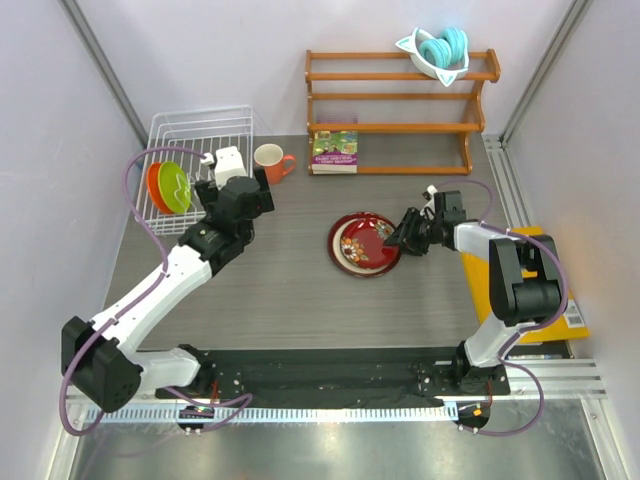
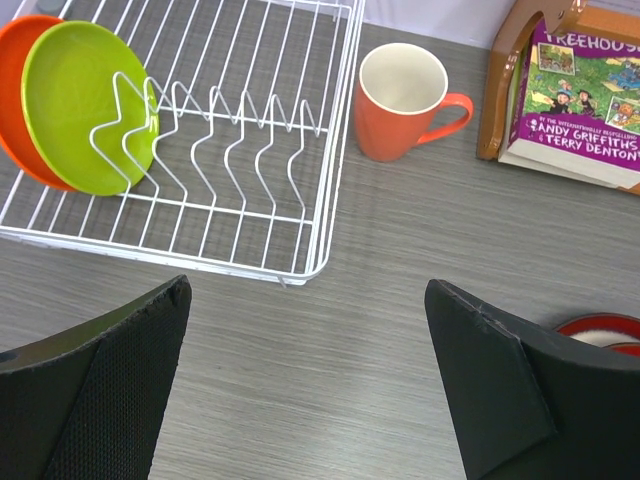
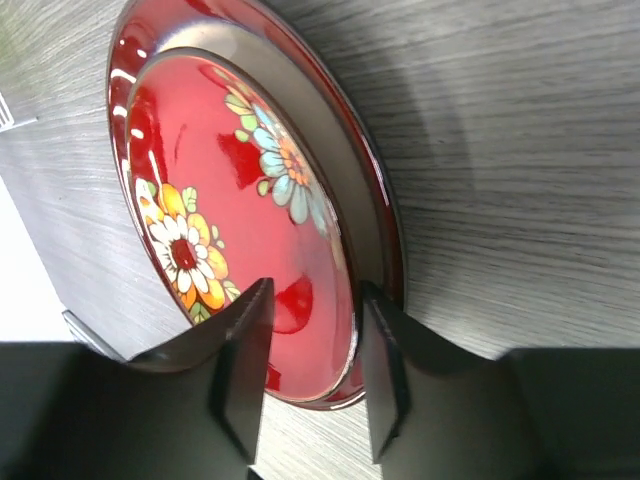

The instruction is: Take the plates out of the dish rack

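Note:
The white wire dish rack (image 1: pixel 200 125) stands at the back left and also shows in the left wrist view (image 2: pixel 330 120). A lime green plate (image 1: pixel 176 186) (image 2: pixel 80 100) and an orange plate (image 1: pixel 155 185) (image 2: pixel 20 60) stand upright in its left end slots. The dark red flowered plate (image 1: pixel 365 245) (image 3: pixel 230 200) lies on the table at centre. My right gripper (image 1: pixel 405 235) (image 3: pixel 315 300) straddles its right rim, jaws slightly apart, with a gap showing at the upper finger. My left gripper (image 1: pixel 235 172) (image 2: pixel 305 380) is wide open and empty over the table, right of the rack.
An orange mug (image 1: pixel 272 160) (image 2: pixel 400 100) stands right of the rack. A book (image 1: pixel 335 152) (image 2: pixel 580 110) leans at the wooden shelf (image 1: pixel 400 95), which holds a white and teal bowl (image 1: pixel 440 50). A yellow object (image 1: pixel 560 300) lies at the right edge.

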You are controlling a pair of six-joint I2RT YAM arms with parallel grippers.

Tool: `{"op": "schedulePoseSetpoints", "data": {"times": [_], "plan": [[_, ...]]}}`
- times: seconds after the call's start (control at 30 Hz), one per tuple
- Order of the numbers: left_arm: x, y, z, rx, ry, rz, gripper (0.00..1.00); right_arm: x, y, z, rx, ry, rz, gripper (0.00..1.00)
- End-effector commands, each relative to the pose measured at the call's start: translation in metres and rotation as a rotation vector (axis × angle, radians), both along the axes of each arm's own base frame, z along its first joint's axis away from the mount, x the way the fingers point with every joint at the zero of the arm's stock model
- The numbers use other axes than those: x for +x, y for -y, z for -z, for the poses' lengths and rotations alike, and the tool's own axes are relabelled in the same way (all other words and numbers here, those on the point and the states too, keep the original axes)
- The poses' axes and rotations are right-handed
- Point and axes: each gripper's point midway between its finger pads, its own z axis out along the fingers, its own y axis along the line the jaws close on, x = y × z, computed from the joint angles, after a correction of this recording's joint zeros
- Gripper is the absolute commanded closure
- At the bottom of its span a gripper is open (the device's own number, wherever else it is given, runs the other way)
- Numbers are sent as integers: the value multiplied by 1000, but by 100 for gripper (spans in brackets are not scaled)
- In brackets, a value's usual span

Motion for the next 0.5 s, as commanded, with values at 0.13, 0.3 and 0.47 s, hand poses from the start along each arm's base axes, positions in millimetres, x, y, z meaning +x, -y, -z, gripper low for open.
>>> {"op": "schedulePoseSetpoints", "data": {"times": [0.13,0.3,0.47], "plan": [[6,-4,-10,0,18,-35,1,3,10,-2,-102,11,-21,47],[12,-18,-4,31,-7,-85,1,1,22,-10,-207,11,-18,38],[20,-37,-1,46,-34,-147,1,2,35,-19,-283,31,13,29]]}}
